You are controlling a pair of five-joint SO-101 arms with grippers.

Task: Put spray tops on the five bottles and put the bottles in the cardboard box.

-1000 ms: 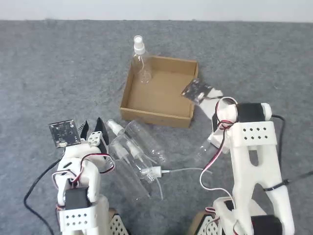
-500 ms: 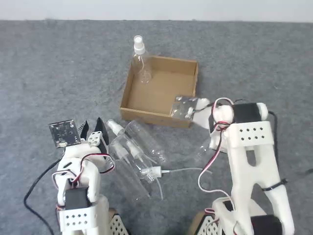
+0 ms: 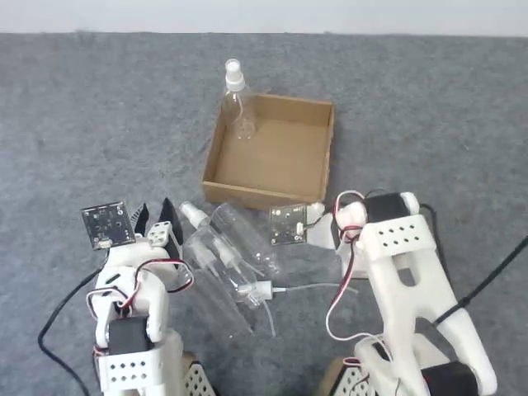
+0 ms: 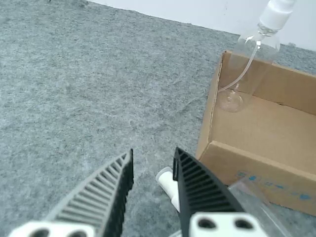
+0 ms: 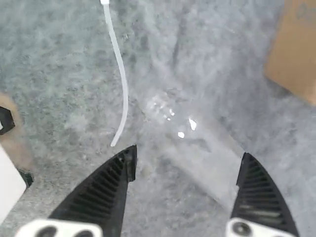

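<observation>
Cardboard box (image 3: pixel 221 157): In the high view we see it open-topped at twelve o'clock of the table's middle, on the grey mat (image 3: pixel 82 124).

Upright bottle (image 3: pixel 236 103): It wears a white spray top and stands at the box's eleven o'clock corner. From the left wrist view its base seems to be inside the walls.

Lying bottles (image 3: pixel 235 247): We find clear ones on their sides in a heap on the mat at six o'clock of the box, touching one another. We cannot count them surely.

Loose spray top (image 3: pixel 257 289): It lies at the heap's five o'clock edge, and its thin dip tube (image 3: pixel 313 286) runs off towards three o'clock.

Left gripper (image 4: pixel 153 152): Its jaws are parted a little and grasp nothing. It sits low at nine o'clock of the heap, and just beyond the fingertips we see the white spray head (image 4: pixel 167 181) of one lying bottle.

Right arm (image 3: pixel 400 247): It leans in from five o'clock, with its wrist over the heap's three o'clock end.

Right gripper (image 5: pixel 188 153): Its jaws are spread wide and released, with nothing gripped. It hangs above a clear bottle (image 5: pixel 197 143) that lies across the gap between the fingers. The dip tube lies on the mat just beside that bottle.
</observation>
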